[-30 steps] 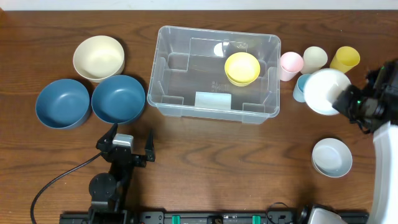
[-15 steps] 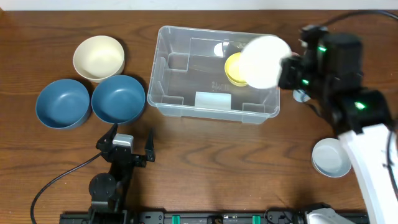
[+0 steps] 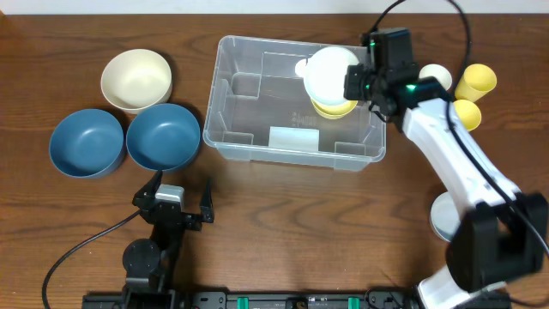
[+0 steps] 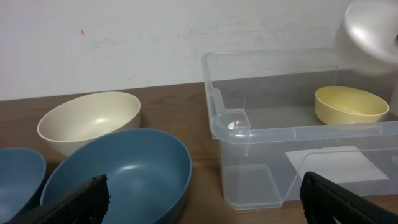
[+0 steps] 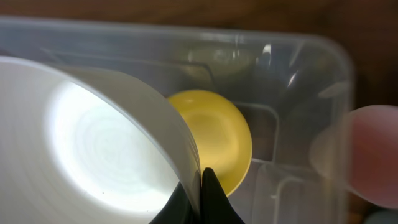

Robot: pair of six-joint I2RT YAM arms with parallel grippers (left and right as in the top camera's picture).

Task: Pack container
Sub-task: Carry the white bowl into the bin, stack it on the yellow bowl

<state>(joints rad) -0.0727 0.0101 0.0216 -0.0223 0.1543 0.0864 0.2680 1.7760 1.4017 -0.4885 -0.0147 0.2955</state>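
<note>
The clear plastic container (image 3: 225,103) stands at the table's middle back, with a yellow bowl (image 3: 338,108) inside its right part. My right gripper (image 3: 355,84) is shut on the rim of a white bowl (image 3: 329,72) and holds it tilted above the yellow bowl. In the right wrist view the fingers (image 5: 200,194) pinch the white bowl's wall (image 5: 93,143), with the yellow bowl (image 5: 224,134) below inside the container (image 5: 339,68). My left gripper (image 3: 182,202) is open and empty near the front edge; its view shows the container (image 4: 249,134) ahead.
Two blue bowls (image 3: 86,143) (image 3: 163,136) and a cream bowl (image 3: 135,79) sit left of the container. Yellow cups (image 3: 476,79) (image 3: 466,112) and a cream cup (image 3: 435,75) stand at the back right. A pale bowl (image 3: 442,216) lies front right, partly behind the arm.
My right arm has carried the white bowl leftwards from the cups at the right to over the container's right part. The left arm has not moved.
</note>
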